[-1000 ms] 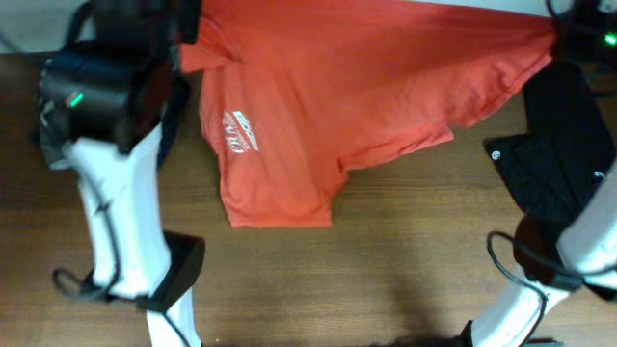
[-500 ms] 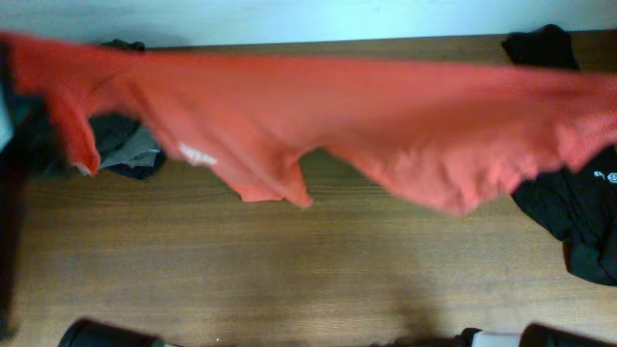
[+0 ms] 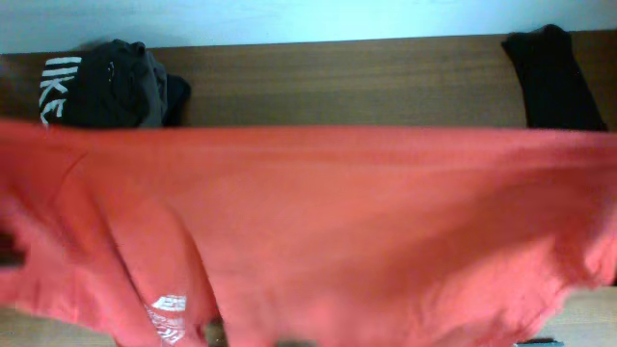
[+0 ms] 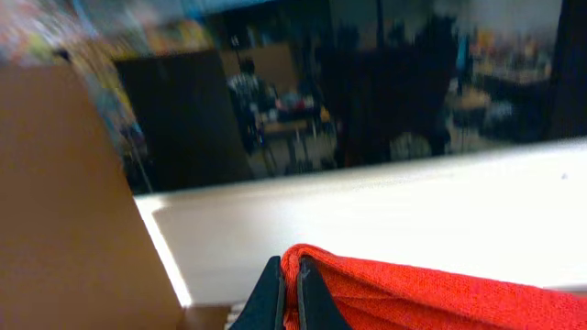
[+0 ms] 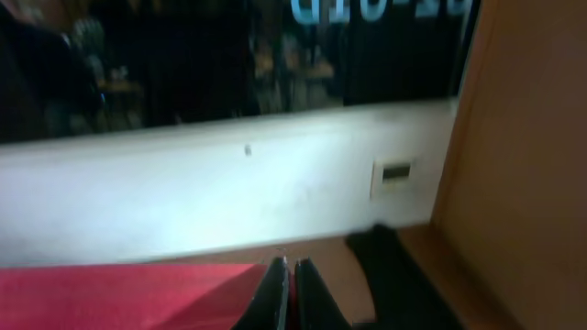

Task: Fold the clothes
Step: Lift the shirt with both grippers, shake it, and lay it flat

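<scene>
The red-orange T-shirt (image 3: 328, 231) hangs stretched wide across the overhead view, close to the camera, covering the lower two thirds. Its small white chest logo (image 3: 166, 318) shows at the lower left. Both arms are hidden under it in that view. In the left wrist view my left gripper (image 4: 293, 291) is shut on a folded edge of the T-shirt (image 4: 431, 293). In the right wrist view my right gripper (image 5: 290, 291) is shut on a corner of the T-shirt (image 5: 128, 295), which spreads to the left.
A dark garment with white lettering (image 3: 106, 85) lies at the table's back left. A black garment (image 3: 554, 77) lies at the back right, also in the right wrist view (image 5: 404, 275). A strip of wooden table (image 3: 347, 82) shows behind the shirt.
The T-shirt has been lifted off the table and swung toward the front, now spread wide and close under the overhead camera. The arms have gone out of sight beneath it.
</scene>
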`<state>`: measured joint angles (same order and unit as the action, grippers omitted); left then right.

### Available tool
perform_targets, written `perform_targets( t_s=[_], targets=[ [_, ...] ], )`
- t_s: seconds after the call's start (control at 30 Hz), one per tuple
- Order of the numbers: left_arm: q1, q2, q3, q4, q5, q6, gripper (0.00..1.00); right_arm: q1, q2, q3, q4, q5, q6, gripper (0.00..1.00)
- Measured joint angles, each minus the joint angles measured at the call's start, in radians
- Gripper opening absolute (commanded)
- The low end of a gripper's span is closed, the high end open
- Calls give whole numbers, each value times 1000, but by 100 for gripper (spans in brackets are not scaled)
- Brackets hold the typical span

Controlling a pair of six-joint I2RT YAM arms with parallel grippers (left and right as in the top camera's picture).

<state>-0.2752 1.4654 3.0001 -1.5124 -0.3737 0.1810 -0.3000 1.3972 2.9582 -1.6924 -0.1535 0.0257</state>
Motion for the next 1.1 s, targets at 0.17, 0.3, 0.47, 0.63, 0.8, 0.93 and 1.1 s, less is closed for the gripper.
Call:
perform_targets(
  t_s=[0.17,0.3,0.47,0.63,0.8,0.93,1.1],
  targets=[
    [0,73,-166,42,0,0,1,0,42,-158,0,13,0,4],
    [0,171,-278,62,0,0,1,0,117,-274,0,19,-5,4],
    [0,315,-371,101,0,0,1,0,264,-409,19,22,-12,4],
    [0,462,-399,135,3,0,1,0,407,-525,115,19,-22,4],
    [0,617,-401,193,3,0,1,0,549,-637,260,0,-26,4],
    [2,744,-401,261,3,0,1,3,662,-702,386,-5,-26,4],
    [8,890,-404,381,2,0,1,24,794,-735,520,-5,-26,4]
  ],
)
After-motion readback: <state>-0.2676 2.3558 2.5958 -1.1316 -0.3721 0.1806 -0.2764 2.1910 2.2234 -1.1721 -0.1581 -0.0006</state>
